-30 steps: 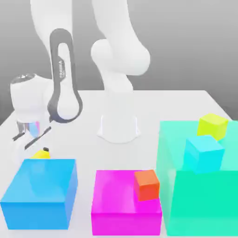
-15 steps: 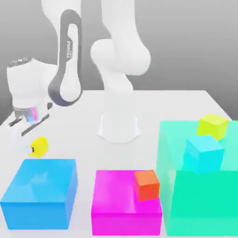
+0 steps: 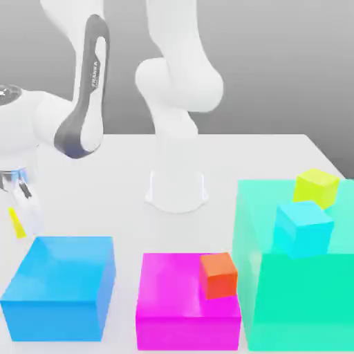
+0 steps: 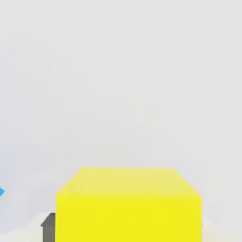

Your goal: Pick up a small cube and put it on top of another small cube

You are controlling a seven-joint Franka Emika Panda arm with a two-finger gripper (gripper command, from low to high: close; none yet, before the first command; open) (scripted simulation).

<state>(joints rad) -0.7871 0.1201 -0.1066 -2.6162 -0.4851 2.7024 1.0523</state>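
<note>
The small yellow cube (image 3: 15,222) shows as a thin yellow sliver at the far edge of the exterior view's left, above the white table and behind the blue box. My gripper (image 3: 21,220) is shut on it, with a white finger (image 3: 32,217) beside it. In the hand view the yellow cube (image 4: 127,205) sits close between the jaws, over bare white table. Other small cubes are a cyan cube (image 3: 302,228) and a lime yellow-green cube (image 3: 316,187) on the big teal box, and an orange-red cube (image 3: 218,274) on the magenta box.
Three big boxes line the front: a blue box (image 3: 59,287), a magenta box (image 3: 169,308) and a tall teal box (image 3: 297,304) on the exterior view's right. The arm's white base (image 3: 177,188) stands mid-table behind them.
The gripper closed on the yellow cube just behind the blue box, then lifted it and carried it toward the exterior view's left edge.
</note>
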